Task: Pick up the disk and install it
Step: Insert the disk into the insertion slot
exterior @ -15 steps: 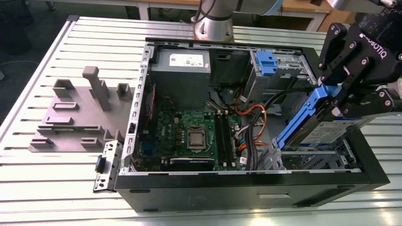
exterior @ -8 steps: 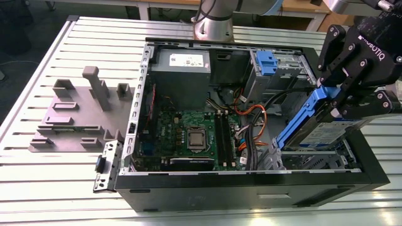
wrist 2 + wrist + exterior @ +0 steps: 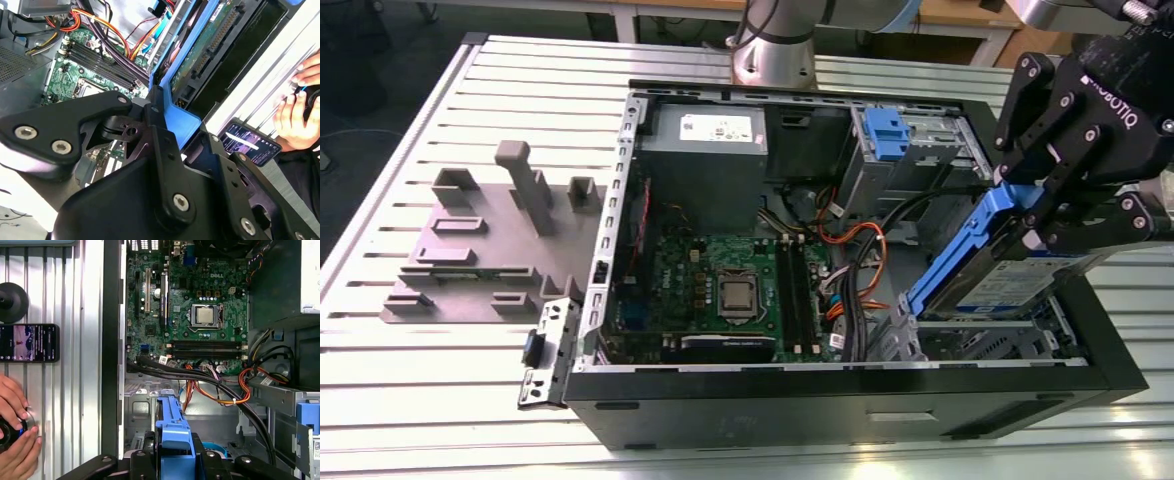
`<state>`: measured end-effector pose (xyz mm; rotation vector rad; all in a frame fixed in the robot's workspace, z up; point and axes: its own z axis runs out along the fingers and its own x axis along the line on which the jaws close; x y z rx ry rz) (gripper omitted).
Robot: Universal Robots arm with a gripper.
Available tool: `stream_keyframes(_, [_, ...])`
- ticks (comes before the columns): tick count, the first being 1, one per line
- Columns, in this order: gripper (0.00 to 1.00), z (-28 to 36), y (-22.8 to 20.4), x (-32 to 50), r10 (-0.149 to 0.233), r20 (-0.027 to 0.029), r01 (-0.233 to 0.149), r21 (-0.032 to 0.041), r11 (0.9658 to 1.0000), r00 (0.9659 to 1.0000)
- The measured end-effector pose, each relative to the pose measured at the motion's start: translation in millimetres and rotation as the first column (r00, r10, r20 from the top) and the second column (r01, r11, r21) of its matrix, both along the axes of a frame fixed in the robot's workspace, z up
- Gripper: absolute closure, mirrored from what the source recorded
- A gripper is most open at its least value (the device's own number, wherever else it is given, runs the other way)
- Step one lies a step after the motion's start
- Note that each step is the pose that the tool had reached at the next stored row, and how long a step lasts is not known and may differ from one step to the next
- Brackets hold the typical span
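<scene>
Exterior view: my black two-finger gripper [image 3: 1047,225] hangs over the corner of the open black computer case [image 3: 854,375] at the exterior view's right. Its fingers are closed on the disk [image 3: 1001,270], a flat silver-grey hard drive with a white-and-blue label and blue plastic side rails. The disk is off the table and tilted, with its lower end down near the bare metal drive cage [image 3: 974,335]. I cannot tell whether it touches the cage. The green motherboard [image 3: 720,280] lies flat inside the case. A grey moulded fixture [image 3: 480,250] sits on the slatted metal table [image 3: 400,150] at the exterior view's left.

Second wrist view: the gripper [image 3: 170,125] clamps the end of a blue rail, with the jaws drawn in tight against it. The disk [image 3: 210,45] runs away from the camera, its green circuit-board underside showing. Beyond the case edge are a dark phone [image 3: 250,145] and a person's hand [image 3: 295,115].

First wrist view: the disk's blue rail [image 3: 172,432] stands up between the fingers of the gripper [image 3: 172,460], with the drive cage [image 3: 145,405] just behind it. The phone [image 3: 27,342] and two hands [image 3: 15,440] rest on the table.

By my reading the pick-up is done. The install is not, because the disk is held at an angle above the bay and is not seated.
</scene>
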<state>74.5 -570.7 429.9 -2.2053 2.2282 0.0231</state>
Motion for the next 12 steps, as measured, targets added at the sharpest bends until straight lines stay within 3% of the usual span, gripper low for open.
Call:
stream_keyframes(6, [0.56,-1.5,0.1,0.0,0.000,0.0000,0.000,0.0000,1.0000,1.0000])
stream_keyframes(12, [0.56,-12.2,-0.3,0.0,0.000,0.0000,0.000,-0.0002,1.0000,1.0000])
